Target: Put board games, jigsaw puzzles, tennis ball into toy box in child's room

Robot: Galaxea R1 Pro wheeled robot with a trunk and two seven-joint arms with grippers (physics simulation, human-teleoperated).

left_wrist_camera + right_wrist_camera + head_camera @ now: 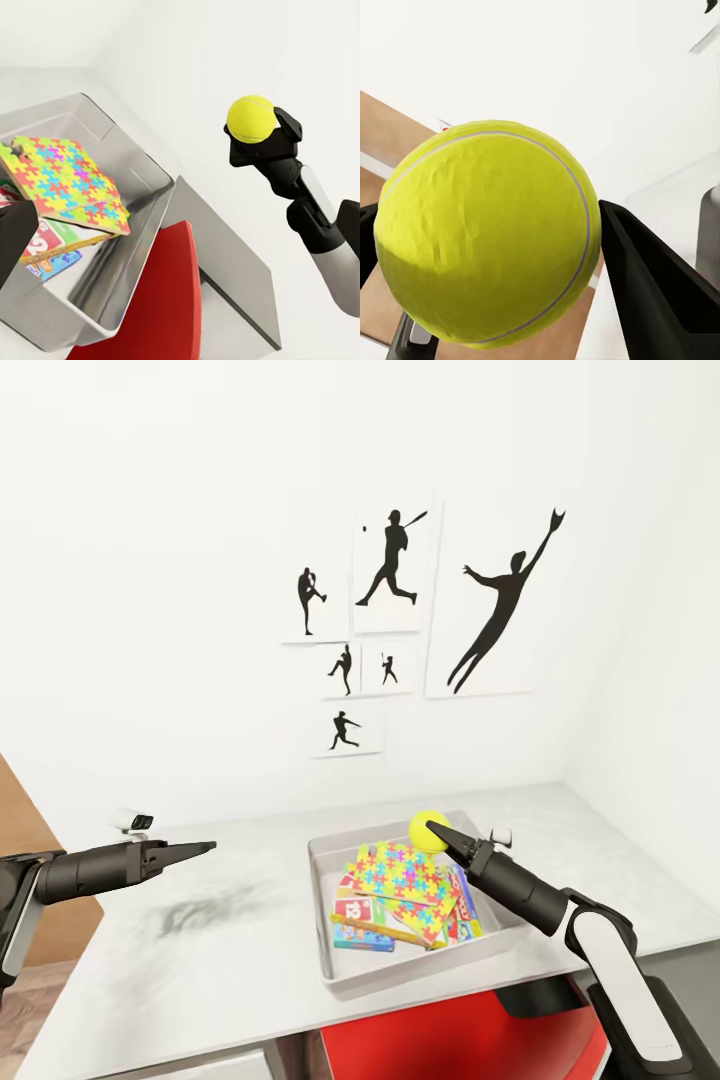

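Right gripper [446, 838]: black fingers clamped on the tennis ball [430, 830], one finger on each side of it. Held in the air above the far right part of the toy box [330, 920], not touching its contents. In the right wrist view the tennis ball [487, 236] is very close, with a black finger [652, 285] pressed against its side. In the left wrist view the same ball [251, 118] sits in the right gripper [251, 131], clear of the bin.

Left gripper [205, 848]: jaws wide open, carrying nothing, held level above the bare table [200, 930], well apart from the toy box.

Toy box: light grey shallow bin with flared sides, standing on the table's light grey top, towards the right. Its wall [142, 169] and interior show in the left wrist view.

Contents: jigsaw puzzles [405, 880], thin multicoloured squares, lying uppermost and tilted; from the left wrist view [67, 184] they lean over what lies below. Under them, board games [365, 925] with bright print, stacked flat; an exact count cannot be made out. Their edges [49, 251] show beneath the puzzles.

Red object [460, 1040]: below the table's near edge, in front of the toy box; its kind cannot be told.

Wall: white, with black silhouette pictures [390, 570] of ball players.

Small white device [133, 821]: a camera mounted on the left arm's wrist.
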